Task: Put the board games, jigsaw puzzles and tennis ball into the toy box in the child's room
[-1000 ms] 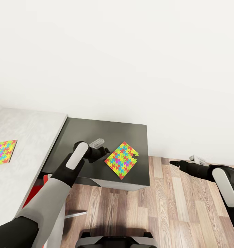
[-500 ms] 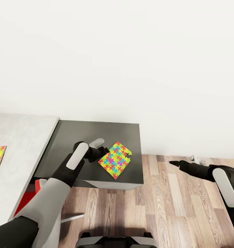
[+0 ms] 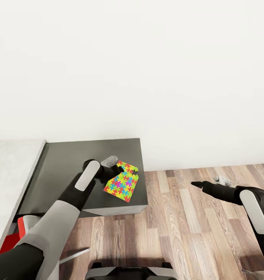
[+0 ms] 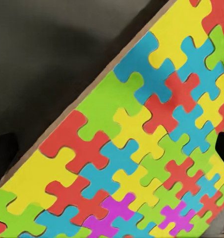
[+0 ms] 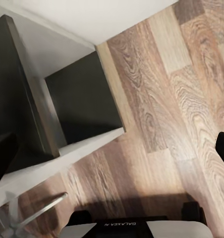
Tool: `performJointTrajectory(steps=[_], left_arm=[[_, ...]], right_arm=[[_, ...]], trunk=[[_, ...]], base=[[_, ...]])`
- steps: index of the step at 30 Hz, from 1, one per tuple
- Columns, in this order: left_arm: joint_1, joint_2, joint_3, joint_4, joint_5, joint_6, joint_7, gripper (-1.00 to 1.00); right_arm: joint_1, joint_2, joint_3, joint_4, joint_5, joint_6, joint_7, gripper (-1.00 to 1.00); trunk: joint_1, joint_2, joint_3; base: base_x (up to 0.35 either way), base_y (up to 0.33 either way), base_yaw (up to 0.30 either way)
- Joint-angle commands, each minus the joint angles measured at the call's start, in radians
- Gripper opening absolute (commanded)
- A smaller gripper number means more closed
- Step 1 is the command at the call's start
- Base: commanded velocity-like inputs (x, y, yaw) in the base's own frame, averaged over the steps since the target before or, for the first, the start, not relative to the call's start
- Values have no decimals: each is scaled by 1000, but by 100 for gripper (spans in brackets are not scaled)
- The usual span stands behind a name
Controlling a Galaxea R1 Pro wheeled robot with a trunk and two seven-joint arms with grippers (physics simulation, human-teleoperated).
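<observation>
Left gripper (image 3: 117, 169), black-fingered at the end of a grey and white arm, reached over the dark grey section of the L-shaped desk (image 3: 65, 171) and over the far left edge of a thin multicoloured jigsaw puzzle square (image 3: 122, 181). Whether its fingers pinched the puzzle or merely stood against it could not be told from the head view. In the left wrist view the bright interlocking pieces, red, yellow, green, blue and pink (image 4: 141, 148), lay very close under the camera, with the dark desk top (image 4: 57, 54) beyond the puzzle's brown edge.

That puzzle lay flat near the front right corner of the dark section, turned at an angle to the desk's edges. To the left, the pale grey top of the desk (image 3: 11, 167) adjoined the dark part. A red chair (image 3: 13, 237) showed partly below the desk's front edge.

Right gripper (image 3: 196, 184), dark and pointed, hung over the wood-plank floor (image 3: 186, 233), well apart from the desk, and was open, holding nothing. A white wall (image 3: 147, 77) rose behind everything.
</observation>
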Motion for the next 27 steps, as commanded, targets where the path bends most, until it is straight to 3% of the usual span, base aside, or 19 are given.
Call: performJointTrajectory(steps=[1, 11, 27], left_arm=[[0, 0, -1, 23, 32, -9, 9, 100], [-1, 1, -1, 23, 32, -9, 9, 100], [-1, 1, -1, 23, 32, -9, 9, 100]], right_arm=[[-1, 0, -1, -1, 0, 5, 0, 100], [-1, 1, -1, -1, -1, 5, 0, 100], [5, 1, 2, -1, -1, 5, 0, 100]], trunk=[[1, -1, -2], [1, -1, -2], [1, -1, -2]], base=[[0, 0, -281], [0, 0, -250], [0, 0, -38]])
